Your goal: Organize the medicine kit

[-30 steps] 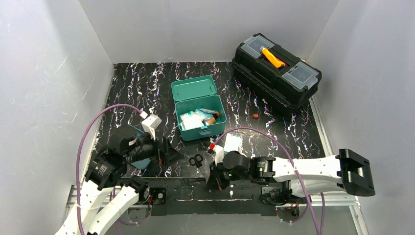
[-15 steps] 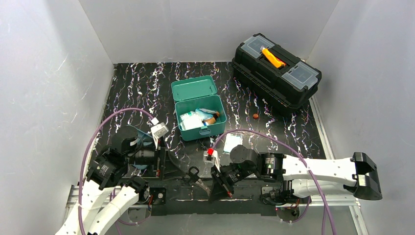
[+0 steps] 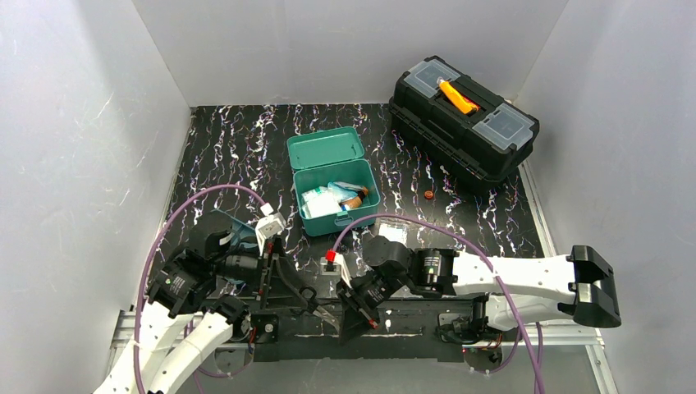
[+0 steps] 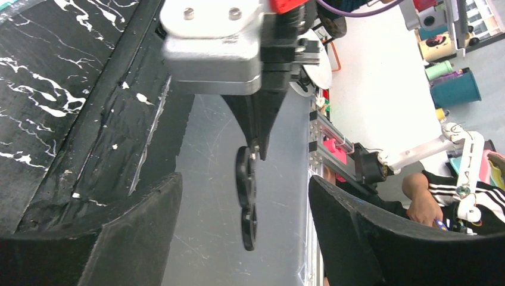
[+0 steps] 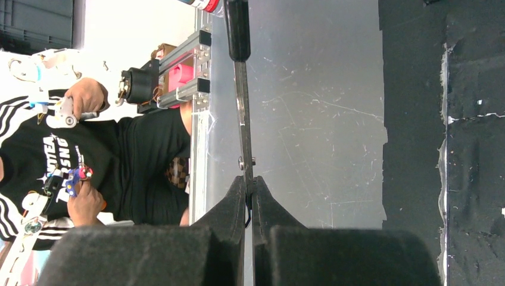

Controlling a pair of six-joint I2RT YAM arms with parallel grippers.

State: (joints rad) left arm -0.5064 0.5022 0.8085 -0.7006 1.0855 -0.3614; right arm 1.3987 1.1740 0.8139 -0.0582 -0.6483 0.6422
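The teal medicine kit stands open at mid-table, lid back, holding packets and a brown bottle. My right gripper is shut on the blades of black-handled scissors and holds them above the near edge. In the right wrist view the fingertips pinch the blades just below the pivot. My left gripper is open. In the left wrist view the scissors' handle loops hang between its two spread fingers, touching neither.
A black toolbox with an orange handle stands at the back right. A clear packet and a small orange cap lie on the mat right of the kit. A dark teal tray lies partly under my left arm.
My right gripper has taken the scissors off the mat and carried them up and toward the near edge. My left gripper has moved toward the near edge, so the handles now sit between its fingers.
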